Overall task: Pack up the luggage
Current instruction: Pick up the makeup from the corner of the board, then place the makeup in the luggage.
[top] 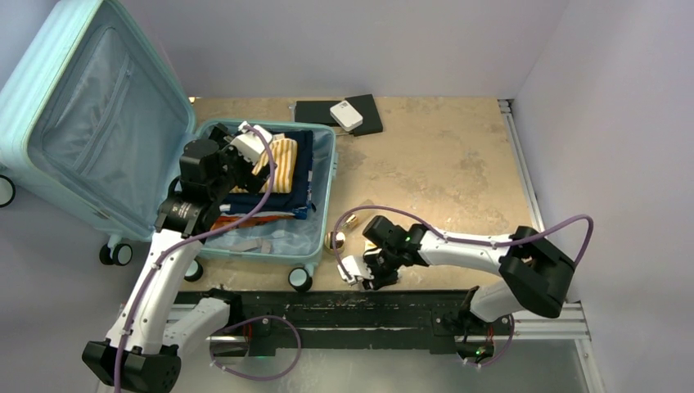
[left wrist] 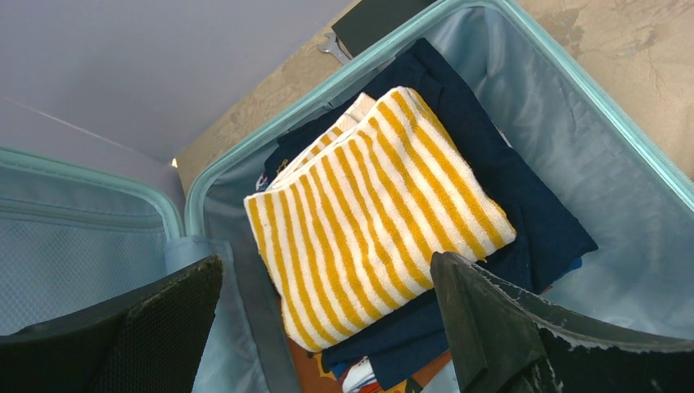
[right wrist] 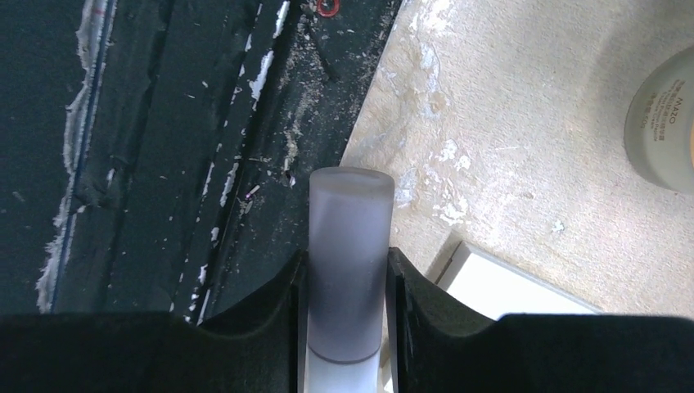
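Right hand [right wrist: 345, 264] is gripping tube [right wrist: 348, 213]; left hand [left wrist: 326, 268] is hanging open over luggage [top: 326, 196]. Next: lift, carry across, release inside.

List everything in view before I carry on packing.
luggage: one, pale mint, open, left of the table
striped towel: one, yellow-white, topmost inside the luggage
navy garment: one, dark blue, under the striped towel
black pad: one, black, table's far edge
white box: one, white, on the black pad
jar: one, pale, on the table
frosted tube: one, greyish, held by right gripper
left gripper: one, black, open above the striped towel
right gripper: one, black, shut on the frosted tube
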`<state>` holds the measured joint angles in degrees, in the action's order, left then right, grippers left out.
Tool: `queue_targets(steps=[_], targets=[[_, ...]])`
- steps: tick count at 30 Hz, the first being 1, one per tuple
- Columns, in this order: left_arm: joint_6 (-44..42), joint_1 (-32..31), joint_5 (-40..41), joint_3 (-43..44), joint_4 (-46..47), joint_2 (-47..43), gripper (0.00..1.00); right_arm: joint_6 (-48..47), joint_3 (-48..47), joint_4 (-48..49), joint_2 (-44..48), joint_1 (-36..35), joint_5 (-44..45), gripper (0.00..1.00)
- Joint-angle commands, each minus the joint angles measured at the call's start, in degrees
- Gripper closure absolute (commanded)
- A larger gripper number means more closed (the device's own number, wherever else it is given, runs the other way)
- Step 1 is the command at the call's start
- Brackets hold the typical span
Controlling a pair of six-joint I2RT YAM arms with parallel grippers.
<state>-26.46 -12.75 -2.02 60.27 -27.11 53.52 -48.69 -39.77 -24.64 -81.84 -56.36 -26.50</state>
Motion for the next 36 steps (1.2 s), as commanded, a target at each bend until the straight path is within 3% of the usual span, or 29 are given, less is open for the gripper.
queue_targets(steps=[1, 5, 10, 19, 25, 32, 36], targets=[[1.6, 0.4, -2.1, 2.0, 0.6, -2.0, 0.01, -0.7, -6.3, -5.3, 0.9, -0.2, -4.2, 1.00], [2.3, 0.4, -4.4, 2.3, 0.2, -3.5, 0.01, 0.1, -14.6, -9.0, 3.1, -0.1, -6.3, 1.00], [4.9, 0.5, -6.2, 1.9, 1.6, -4.9, 0.01, 5.0, -26.5, -5.0, 2.2, 1.3, -6.9, 1.00], [12.2, 1.6, 2.7, 1.7, 6.5, -3.5, 0.01, 13.9, -49.8, 1.3, -15.6, 3.2, -10.5, 1.00], [13.3, 1.9, 11.4, 0.0, 9.6, -5.2, 0.01, 19.8, -50.8, 9.1, -22.8, 3.1, -12.6, 1.00], [13.1, 1.9, 13.3, -0.8, 11.3, -5.7, 0.01, 24.9, -46.8, 15.6, -26.8, 2.8, -13.5, 1.00], [11.1, 1.9, 18.3, 0.0, 13.1, -6.3, 0.01, 26.0, -45.7, 16.5, -28.9, 2.6, -14.2, 0.93]])
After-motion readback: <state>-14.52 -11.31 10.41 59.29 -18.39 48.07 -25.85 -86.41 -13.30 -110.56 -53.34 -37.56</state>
